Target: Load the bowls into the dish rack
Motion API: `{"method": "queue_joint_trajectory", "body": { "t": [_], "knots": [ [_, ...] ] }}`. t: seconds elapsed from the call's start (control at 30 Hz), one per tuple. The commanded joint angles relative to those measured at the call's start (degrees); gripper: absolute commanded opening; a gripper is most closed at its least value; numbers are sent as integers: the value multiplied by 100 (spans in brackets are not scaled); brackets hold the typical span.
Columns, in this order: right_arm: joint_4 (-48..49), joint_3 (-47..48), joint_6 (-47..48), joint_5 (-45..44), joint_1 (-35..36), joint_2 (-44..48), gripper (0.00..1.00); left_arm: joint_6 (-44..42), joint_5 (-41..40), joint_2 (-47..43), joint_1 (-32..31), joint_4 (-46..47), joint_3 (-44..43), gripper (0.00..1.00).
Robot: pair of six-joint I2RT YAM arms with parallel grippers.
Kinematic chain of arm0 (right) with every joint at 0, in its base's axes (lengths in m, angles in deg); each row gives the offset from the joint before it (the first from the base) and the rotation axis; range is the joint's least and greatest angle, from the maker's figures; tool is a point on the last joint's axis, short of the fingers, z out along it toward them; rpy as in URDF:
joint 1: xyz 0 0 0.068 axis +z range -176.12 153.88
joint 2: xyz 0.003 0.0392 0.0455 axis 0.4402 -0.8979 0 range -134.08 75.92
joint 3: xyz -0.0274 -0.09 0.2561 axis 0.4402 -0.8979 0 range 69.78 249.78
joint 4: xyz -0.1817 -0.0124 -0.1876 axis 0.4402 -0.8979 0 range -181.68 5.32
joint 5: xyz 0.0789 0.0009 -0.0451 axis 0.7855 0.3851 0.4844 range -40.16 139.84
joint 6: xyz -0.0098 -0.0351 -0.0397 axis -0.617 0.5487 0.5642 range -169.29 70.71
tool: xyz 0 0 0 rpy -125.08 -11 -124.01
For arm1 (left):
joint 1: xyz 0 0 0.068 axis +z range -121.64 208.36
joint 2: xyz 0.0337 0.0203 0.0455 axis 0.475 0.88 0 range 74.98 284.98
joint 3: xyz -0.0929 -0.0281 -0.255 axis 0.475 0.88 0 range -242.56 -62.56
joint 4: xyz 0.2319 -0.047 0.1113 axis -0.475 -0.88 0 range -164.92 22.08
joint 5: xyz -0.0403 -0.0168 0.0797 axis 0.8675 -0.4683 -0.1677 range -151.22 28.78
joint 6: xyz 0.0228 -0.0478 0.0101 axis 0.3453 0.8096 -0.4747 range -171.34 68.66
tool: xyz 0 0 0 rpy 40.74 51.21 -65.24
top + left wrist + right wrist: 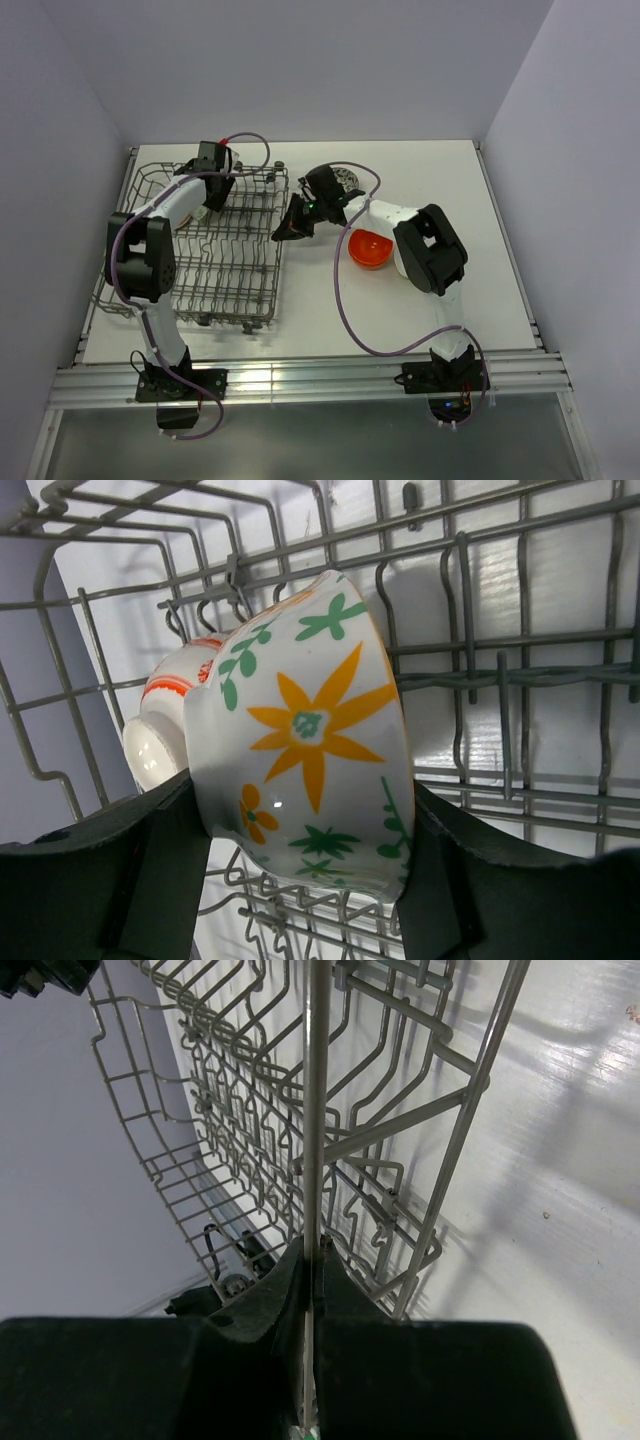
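Now: left hand (pixel 300 865) clamped on flowered bowl (pixel 310 730), bowl tilted on edge between fingers (pixel 130 880), inside rack (pixel 235 275). Striped bowl (pixel 160 715) just past hand, also in rack. Right hand (pixel 311 1280) pinched shut on rack's rim. Orange bowl (pixel 368 248) upright on table (pixel 450 180) to the right of right hand, outside rack.
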Motion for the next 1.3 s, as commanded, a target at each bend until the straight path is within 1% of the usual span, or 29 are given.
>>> {"method": "queue_joint_trajectory", "body": {
  "t": [0.0, 0.17, 0.23, 0.27, 0.3, 0.33, 0.37, 0.43, 0.47, 0.53, 0.57, 0.63, 0.67, 0.8, 1.07, 1.27],
  "knots": [
    [-142, 266, 396, 183, -22, -33, 0, -87, -134, -4, -42, 434, 16, 3],
    [-194, 283, 422, 183, -22, -51, 0, -43, -116, 154, -86, 444, 24, 8],
    [-212, 292, 449, 175, -22, -51, 0, -43, -99, 198, -94, 461, 59, 18],
    [-230, 309, 449, 183, -22, -51, 0, -52, -99, 198, -103, 453, 68, 28],
    [-239, 318, 457, 183, -22, -68, 0, -52, -81, 215, -112, 461, 103, 34],
    [-247, 327, 466, 175, -22, -77, 0, -61, -81, 216, -112, 461, 112, 36],
    [-265, 336, 475, 175, -31, -77, 0, -61, -64, 207, -121, 461, 121, 46],
    [-274, 353, 475, 183, -31, -95, 0, -61, 15, 224, -121, 426, 139, 50],
    [-265, 354, 475, 183, -31, -104, 0, -52, 50, 224, -130, 400, 139, 60],
    [-274, 354, 475, 183, -31, -104, 0, -26, 156, 233, -138, 330, 139, 63],
    [-291, 371, 484, 175, -31, -104, 0, -26, 191, 242, -138, 312, 130, 74],
    [-300, 380, 501, 166, -31, -104, 0, -8, 322, 251, -147, 251, 104, 76],
    [-309, 380, 510, 166, -31, -104, 0, 1, 358, 260, -147, 189, 95, 96],
    [-309, 371, 519, 166, -49, -104, 0, 27, 490, 286, -147, 119, 68, 100],
    [-326, 371, 545, 166, -66, -113, 0, 53, 744, 356, -147, -4, -19, 99],
    [-327, 389, 545, 175, -66, -130, 0, 1, 806, 383, -147, 136, 68, 100]
  ]
}}
